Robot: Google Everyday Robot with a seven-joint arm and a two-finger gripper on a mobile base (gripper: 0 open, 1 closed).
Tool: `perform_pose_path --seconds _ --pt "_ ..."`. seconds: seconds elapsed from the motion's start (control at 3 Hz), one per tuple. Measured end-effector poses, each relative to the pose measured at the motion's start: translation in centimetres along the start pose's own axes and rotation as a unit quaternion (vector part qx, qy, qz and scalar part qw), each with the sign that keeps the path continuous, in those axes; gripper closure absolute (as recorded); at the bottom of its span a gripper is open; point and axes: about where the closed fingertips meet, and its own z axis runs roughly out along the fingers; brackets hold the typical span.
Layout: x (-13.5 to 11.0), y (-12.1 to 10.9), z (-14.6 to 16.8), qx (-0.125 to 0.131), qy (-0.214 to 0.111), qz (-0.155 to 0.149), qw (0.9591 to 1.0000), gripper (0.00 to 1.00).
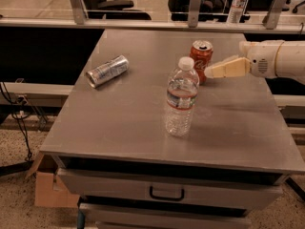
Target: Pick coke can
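While the coke can (pixel 202 56) stands upright on the table (pixel 119 113), the gripper (pixel 212 71) points at it from the right, tip just beside it; whether open or closed, I cannot tell

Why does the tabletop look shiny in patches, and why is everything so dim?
Camera view: the light is dim and warm; the metal table shows a soft pale sheen right of the water bottle, no hard glare. Camera view: the coke can and silver can cast only faint shadows; the pale gripper, just right of the coke can, stands out brightest.
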Motion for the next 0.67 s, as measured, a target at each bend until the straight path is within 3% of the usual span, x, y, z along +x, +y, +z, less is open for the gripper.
perform_pose_path --seconds 0.33,0.67 --pt "0.2 -0.3 3.7 -0.017 -0.020 0.004 0.9996 0.04" --pt "-0.2 -0.1 5.9 -0.031 -0.037 -0.006 0.9988 0.27"
